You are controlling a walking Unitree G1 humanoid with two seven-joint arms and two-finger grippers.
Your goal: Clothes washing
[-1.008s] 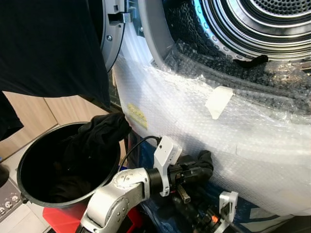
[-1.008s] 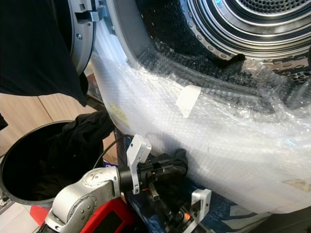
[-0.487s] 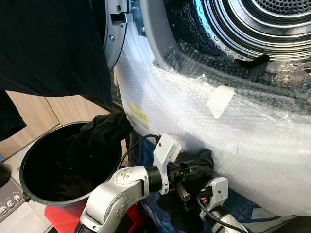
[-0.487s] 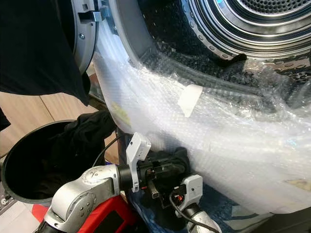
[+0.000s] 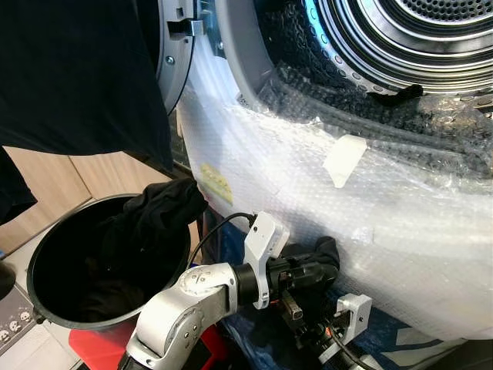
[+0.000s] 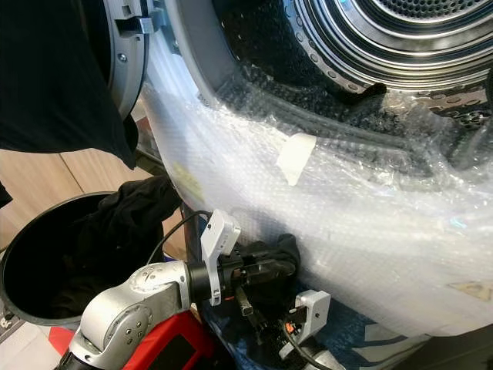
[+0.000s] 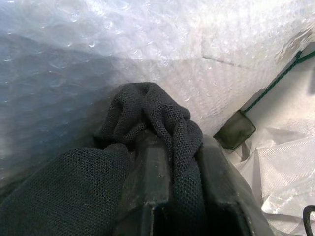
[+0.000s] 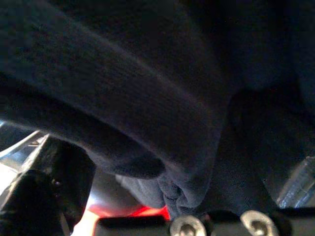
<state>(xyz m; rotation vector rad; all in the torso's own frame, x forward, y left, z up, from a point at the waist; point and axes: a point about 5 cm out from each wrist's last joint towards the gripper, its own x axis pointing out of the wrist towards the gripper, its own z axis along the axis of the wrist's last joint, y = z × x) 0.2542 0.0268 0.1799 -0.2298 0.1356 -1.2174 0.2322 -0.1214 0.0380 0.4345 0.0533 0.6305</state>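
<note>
Below the drum opening [image 5: 416, 38], left gripper [image 5: 320, 266] stayed clamped on dark cloth [image 7: 157, 118]; lift high, clear the bubble wrap [image 5: 400, 231]; right gripper's [image 5: 323, 339] fingers unclear.

A round black plastic bucket [image 5: 46, 254] holds black cloth [image 5: 158, 212] (mesh-textured up close); clear dimpled bubble wrap [image 5: 308, 208] covers the white washing machine.

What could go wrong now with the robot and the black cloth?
The left gripper, shut on a black cloth, sits low against the bubble wrap on the washer, far below the drum. It could snag or tear the wrap, or the cloth could slip out on the way up.
</note>
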